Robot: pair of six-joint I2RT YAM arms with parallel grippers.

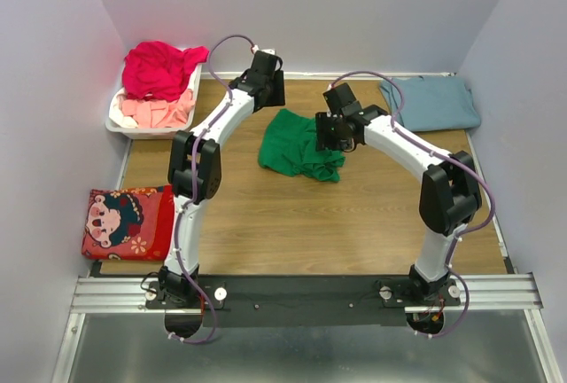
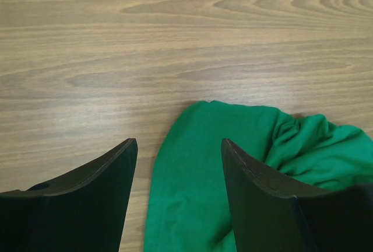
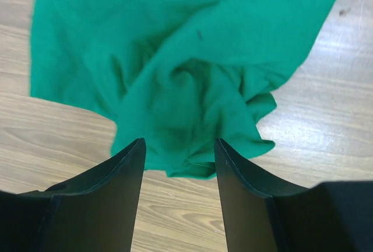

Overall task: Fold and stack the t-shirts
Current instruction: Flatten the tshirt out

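Note:
A bright green t-shirt (image 1: 297, 145) lies crumpled on the wooden table at mid-back. My left gripper (image 1: 271, 90) hangs open just behind its far edge; in the left wrist view the green cloth (image 2: 198, 176) lies under and between the fingers (image 2: 178, 147). My right gripper (image 1: 330, 133) is open above the shirt's right side; its wrist view shows the bunched green shirt (image 3: 186, 71) ahead of the open gripper (image 3: 179, 144). A dusty blue-grey t-shirt (image 1: 431, 102) lies folded at the back right. A magenta-red t-shirt (image 1: 159, 68) and a pale pink one (image 1: 155, 113) lie in the basket.
A white plastic basket (image 1: 124, 124) stands at the back left. A red cartoon-print cushion (image 1: 128, 221) lies at the left front edge. Pale walls close in the table on three sides. A metal rail (image 1: 301, 292) carries the arm bases in front.

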